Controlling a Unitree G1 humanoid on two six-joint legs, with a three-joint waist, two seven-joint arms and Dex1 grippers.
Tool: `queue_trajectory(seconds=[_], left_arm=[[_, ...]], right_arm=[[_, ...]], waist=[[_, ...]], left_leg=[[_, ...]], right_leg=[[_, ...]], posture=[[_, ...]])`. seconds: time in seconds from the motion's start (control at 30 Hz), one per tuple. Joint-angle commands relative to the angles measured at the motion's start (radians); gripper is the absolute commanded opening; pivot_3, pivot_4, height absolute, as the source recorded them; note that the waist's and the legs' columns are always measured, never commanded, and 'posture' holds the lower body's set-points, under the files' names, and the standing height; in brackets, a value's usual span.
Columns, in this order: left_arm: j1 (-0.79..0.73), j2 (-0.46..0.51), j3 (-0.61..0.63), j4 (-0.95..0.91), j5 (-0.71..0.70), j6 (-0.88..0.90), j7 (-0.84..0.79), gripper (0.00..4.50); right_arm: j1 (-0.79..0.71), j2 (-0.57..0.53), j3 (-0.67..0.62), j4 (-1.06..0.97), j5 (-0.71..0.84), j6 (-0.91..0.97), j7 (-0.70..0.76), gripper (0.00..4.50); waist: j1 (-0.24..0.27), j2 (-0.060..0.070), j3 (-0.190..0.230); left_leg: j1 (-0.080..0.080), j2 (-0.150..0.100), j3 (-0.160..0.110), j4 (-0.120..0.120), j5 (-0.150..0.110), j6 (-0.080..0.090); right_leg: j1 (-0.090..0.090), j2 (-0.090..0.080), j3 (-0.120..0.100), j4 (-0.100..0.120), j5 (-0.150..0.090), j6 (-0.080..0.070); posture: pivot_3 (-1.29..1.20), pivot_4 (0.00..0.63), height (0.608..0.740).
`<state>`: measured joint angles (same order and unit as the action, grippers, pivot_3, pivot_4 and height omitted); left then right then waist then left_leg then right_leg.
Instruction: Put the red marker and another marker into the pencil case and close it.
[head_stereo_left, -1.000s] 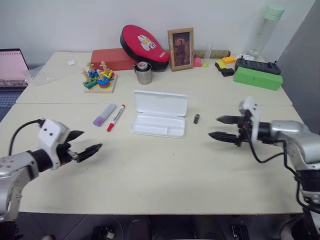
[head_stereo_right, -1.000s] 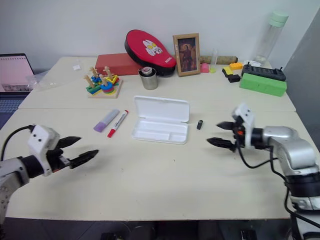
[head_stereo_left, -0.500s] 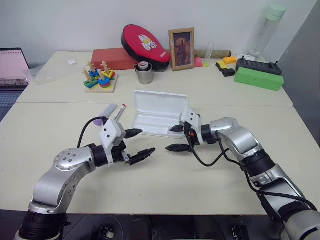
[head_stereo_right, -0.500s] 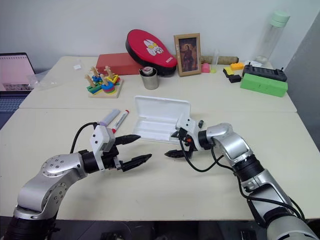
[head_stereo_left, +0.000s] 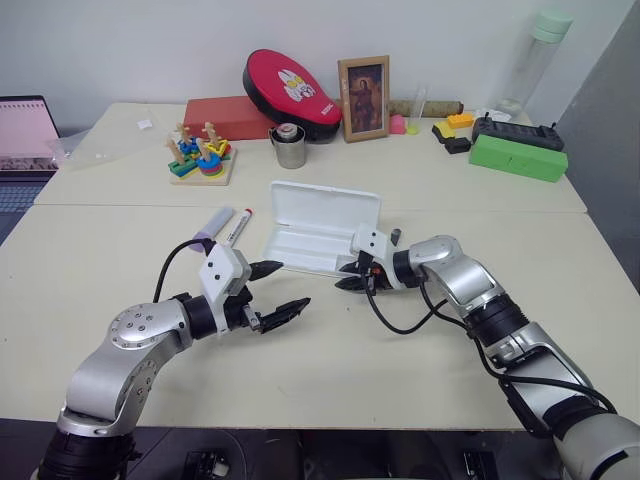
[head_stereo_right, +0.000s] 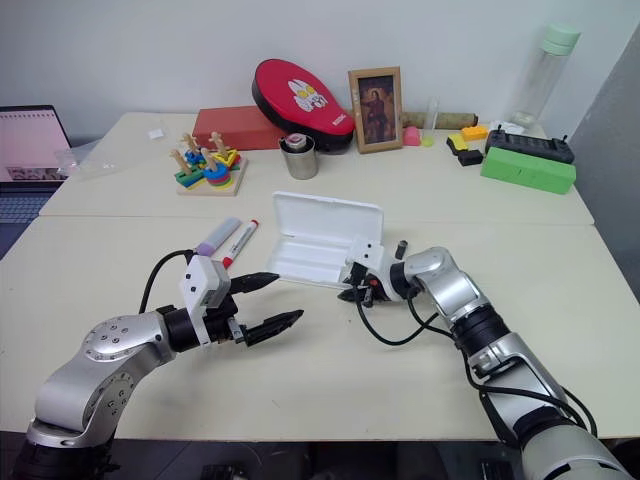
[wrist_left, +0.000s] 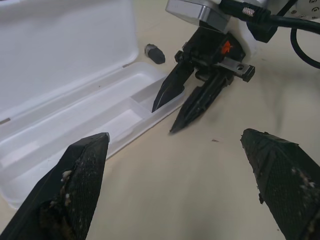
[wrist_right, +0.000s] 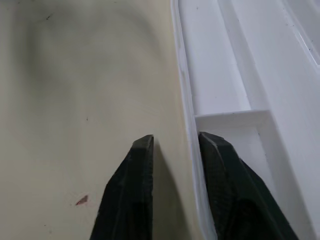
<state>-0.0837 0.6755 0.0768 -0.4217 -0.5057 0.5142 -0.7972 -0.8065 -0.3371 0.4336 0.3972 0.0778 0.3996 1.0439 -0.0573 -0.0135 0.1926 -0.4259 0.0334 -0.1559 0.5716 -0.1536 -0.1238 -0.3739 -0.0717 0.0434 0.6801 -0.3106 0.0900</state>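
The pencil case is lying open on the tabletop, its lid standing up behind the tray. The tray's long compartments are holding nothing. The red marker and the purple marker are lying side by side on the tabletop, just beside the case on the robot's left. The right pincer is sitting at the tray's near right corner; its fingers are narrowed, one outside the front wall and one inside, and they seem to be pinching that wall, though contact is hard to confirm. The left pincer is hovering spread wide above the tabletop, near the case's front. A small dark object is lying beside the case's right end.
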Motion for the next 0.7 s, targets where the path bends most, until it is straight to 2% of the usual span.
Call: queue_trajectory(seconds=[0.03, 0.07, 0.13, 0.33, 0.7], left_arm=[[0.018, 0.001, 0.023, -0.02, 0.012, -0.03, 0.006, 4.5], [0.022, 0.003, 0.027, -0.017, 0.013, -0.033, 0.006, 4.5], [0.027, 0.006, 0.034, -0.016, 0.01, -0.034, 0.006, 4.5], [0.047, 0.017, 0.052, -0.02, 0.003, -0.033, -0.004, 4.5], [0.053, 0.027, 0.056, -0.031, -0.002, -0.014, -0.008, 4.5]], right_arm=[[-0.002, 0.006, -0.023, -0.063, 0.01, -0.031, 0.027, 0.37], [0.003, 0.003, -0.025, -0.082, 0.014, -0.029, 0.032, 0.39], [0.019, -0.008, -0.025, -0.128, 0.021, -0.029, 0.047, 0.06], [0.141, -0.064, -0.005, -0.325, 0.046, 0.011, 0.098, 0.06], [0.214, -0.071, 0.035, -0.389, 0.011, 0.017, 0.083, 0.06]], waist=[[0.0, 0.0, 0.0], [0.0, 0.0, 0.0], [0.0, 0.0, 0.0], [0.001, 0.0, 0.0], [0.0, 0.0, 0.0]], left_leg=[[0.0, 0.0, 0.0, 0.0, 0.0, 0.0], [0.0, 0.0, 0.0, 0.0, 0.0, 0.0], [0.0, 0.0, 0.0, 0.0, 0.0, 0.0], [0.0, 0.0, 0.0, 0.0, 0.0, 0.0], [0.0, 0.0, 0.0, 0.0, 0.0, 0.0]], right_leg=[[0.0, 0.0, 0.0, 0.0, 0.0, 0.0], [0.0, 0.0, 0.0, 0.0, 0.0, 0.0], [0.0, 0.0, 0.0, 0.0, 0.0, 0.0], [0.0, 0.0, 0.0, 0.0, 0.0, 0.0], [0.0, 0.0, 0.0, 0.0, 0.0, 0.0]], posture=[[0.0, 0.15, 0.74], [0.0, 0.15, 0.74], [0.0, 0.15, 0.74], [0.0, 0.15, 0.74], [0.0, 0.15, 0.74]])
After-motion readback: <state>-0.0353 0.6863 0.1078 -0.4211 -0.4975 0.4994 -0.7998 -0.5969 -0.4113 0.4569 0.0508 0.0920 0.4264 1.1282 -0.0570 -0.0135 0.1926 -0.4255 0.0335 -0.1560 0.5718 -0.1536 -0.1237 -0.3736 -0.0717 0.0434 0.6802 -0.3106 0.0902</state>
